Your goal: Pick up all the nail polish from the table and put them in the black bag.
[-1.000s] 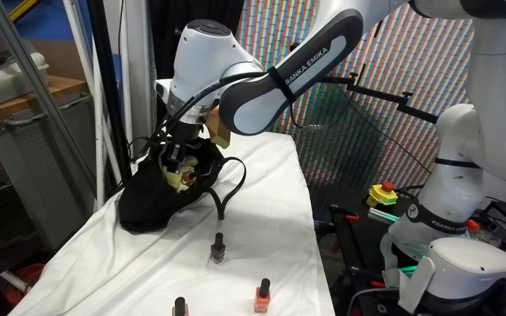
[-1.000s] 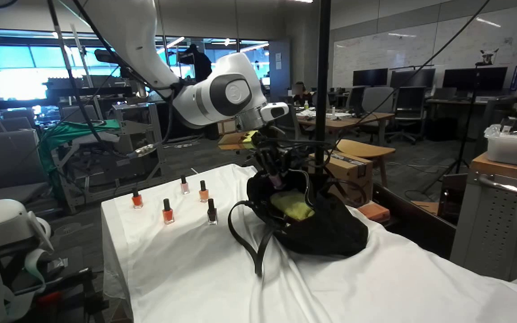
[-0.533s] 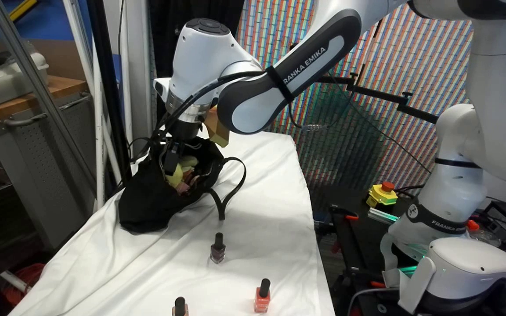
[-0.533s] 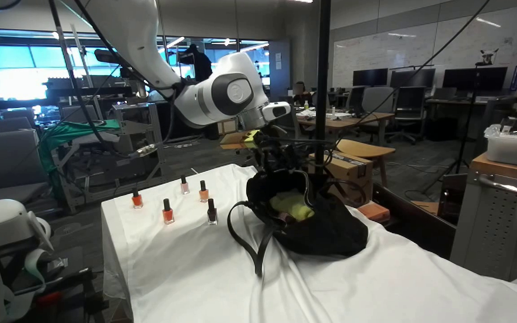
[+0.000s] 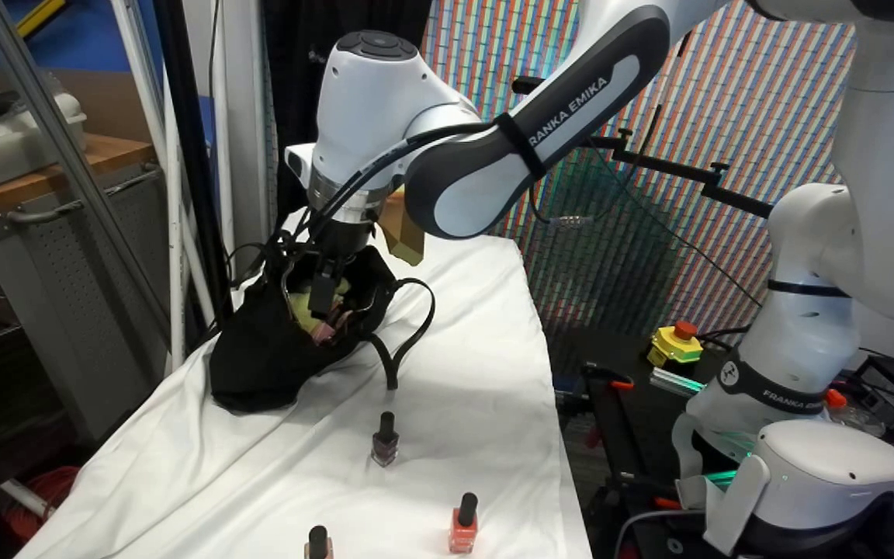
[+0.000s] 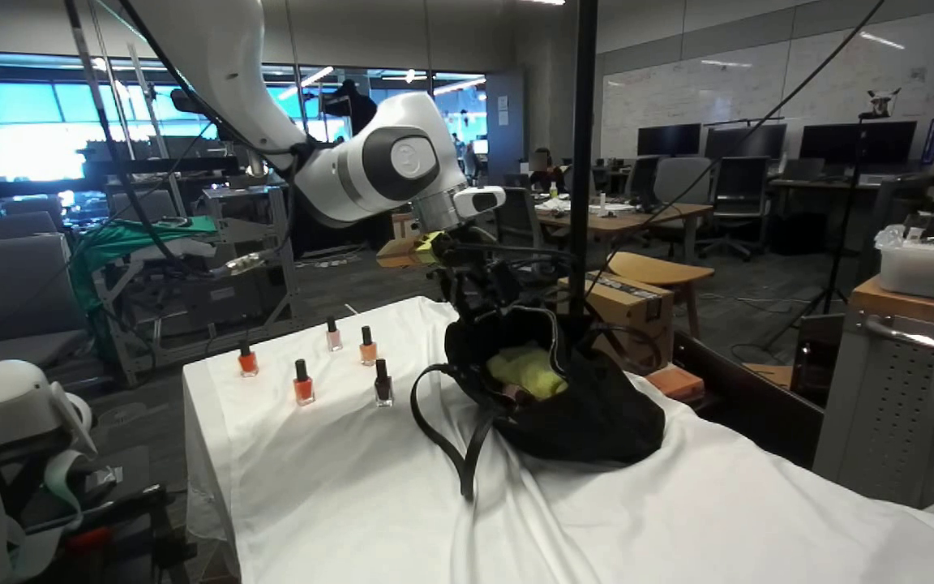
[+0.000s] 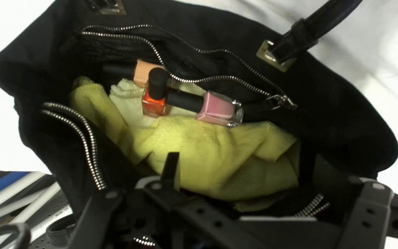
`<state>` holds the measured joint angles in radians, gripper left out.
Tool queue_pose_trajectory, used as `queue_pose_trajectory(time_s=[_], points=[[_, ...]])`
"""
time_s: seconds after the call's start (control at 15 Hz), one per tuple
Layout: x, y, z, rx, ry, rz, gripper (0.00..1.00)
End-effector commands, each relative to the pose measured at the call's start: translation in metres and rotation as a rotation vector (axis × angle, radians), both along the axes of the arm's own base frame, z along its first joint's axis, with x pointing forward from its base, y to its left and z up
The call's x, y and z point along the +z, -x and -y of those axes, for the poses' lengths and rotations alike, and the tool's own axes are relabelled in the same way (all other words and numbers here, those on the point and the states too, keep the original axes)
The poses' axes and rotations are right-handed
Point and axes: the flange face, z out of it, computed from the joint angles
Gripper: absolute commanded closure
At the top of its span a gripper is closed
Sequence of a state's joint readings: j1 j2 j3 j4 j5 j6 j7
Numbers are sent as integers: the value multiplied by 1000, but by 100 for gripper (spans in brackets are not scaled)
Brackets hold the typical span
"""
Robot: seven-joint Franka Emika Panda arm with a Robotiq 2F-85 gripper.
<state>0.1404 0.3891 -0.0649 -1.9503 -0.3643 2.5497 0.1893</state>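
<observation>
The black bag [image 5: 261,357] slouches on the white-draped table [image 5: 486,365], its mouth unzipped. Inside it, the wrist view shows three bottles of nail polish: a pink one [image 7: 218,108], an orange-red one [image 7: 154,103] and a peach one [image 7: 145,72], beside a yellow-green cloth [image 7: 192,148]. My gripper [image 7: 249,173] is over the bag's mouth, jaws wide apart with nothing held between them. Several bottles stand upright on the table, among them a dark one [image 6: 384,391], two red ones, the nearer red bottle [image 6: 304,390] included, a peach bottle [image 6: 368,350] and a pale pink bottle [image 6: 333,338].
A strap handle [image 5: 420,334] loops from the bag onto the cloth, on the side of the standing bottles. Behind the bag rises a black pole [image 6: 584,162]. A cardboard box [image 6: 637,320] sits beyond the table. Cables [image 5: 385,151] run along the arm.
A second ago the gripper held a pinkish bottle over the bag. It has opened, and that bottle now lies inside. The arm has since shifted slightly toward the side of the standing bottles.
</observation>
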Motion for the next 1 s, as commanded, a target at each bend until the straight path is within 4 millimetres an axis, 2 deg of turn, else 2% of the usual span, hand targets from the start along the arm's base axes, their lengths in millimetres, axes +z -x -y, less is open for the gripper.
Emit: queue_pose_trajectory(time_s=[0.0, 0.4, 0.93], points=[[13, 33, -16, -27, 31, -17, 0], [8, 72, -39, -37, 66, -101, 0], [-8, 105, -70, -19, -39, -182, 0]])
